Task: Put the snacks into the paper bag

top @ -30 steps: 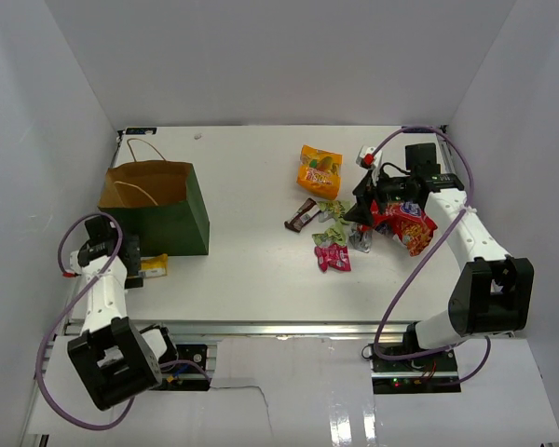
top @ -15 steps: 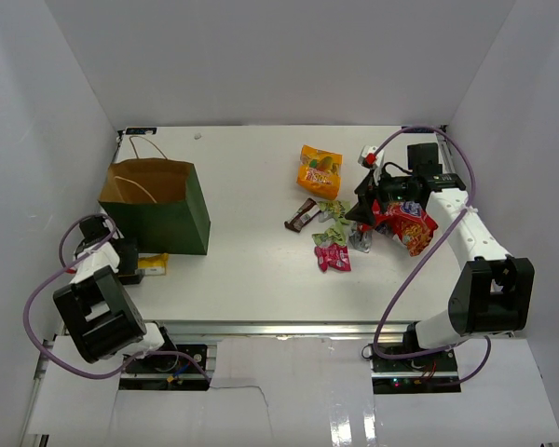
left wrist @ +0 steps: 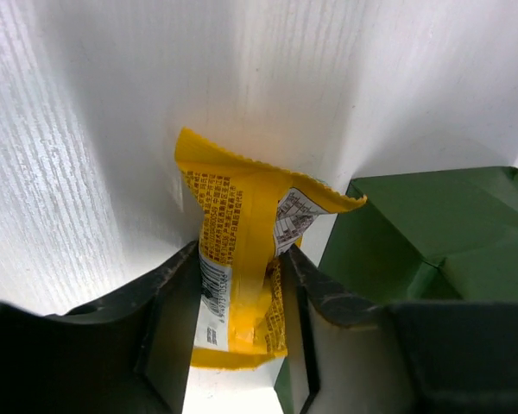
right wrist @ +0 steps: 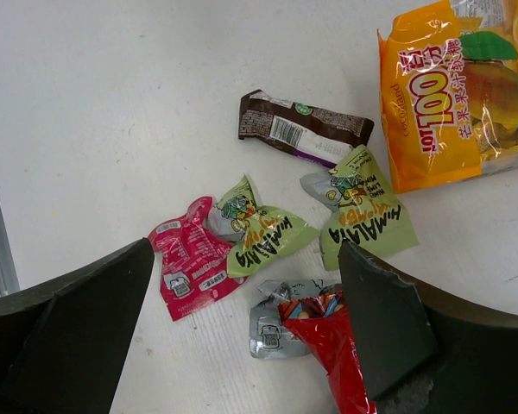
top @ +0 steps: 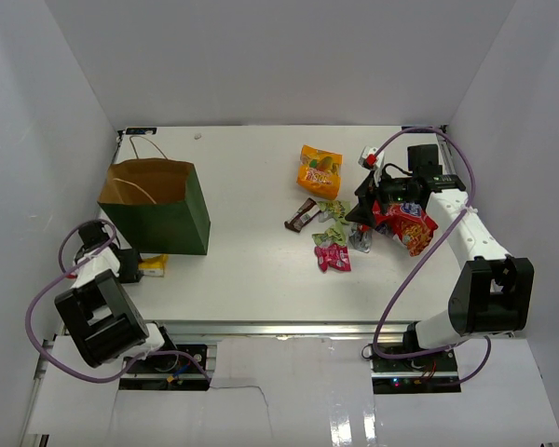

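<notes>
A yellow packet (left wrist: pixel 242 250) lies on the table beside the dark green paper bag (left wrist: pixel 432 233), which stands upright at the left (top: pixel 168 219). My left gripper (left wrist: pixel 242 267) is shut on this packet, one finger pressed against each side. Over the snack pile my right gripper (right wrist: pixel 246 250) hangs open. Below it lie a pink sachet (right wrist: pixel 190 259), two green sachets (right wrist: pixel 263 237), a silver sachet (right wrist: pixel 272 323), a brown bar (right wrist: pixel 302 129) and an orange pouch (right wrist: pixel 453 95). The red chip bag (right wrist: pixel 332 354) pokes in by its right finger.
White walls close in the table on three sides. The left wall runs close behind my left arm (top: pixel 93 270). The paper bag's open brown mouth (top: pixel 144 183) faces up, its loop handles resting on the rim.
My left arm has come down beside the paper bag, and its jaws have narrowed onto the yellow packet. The right arm and the snack pile have not moved.
</notes>
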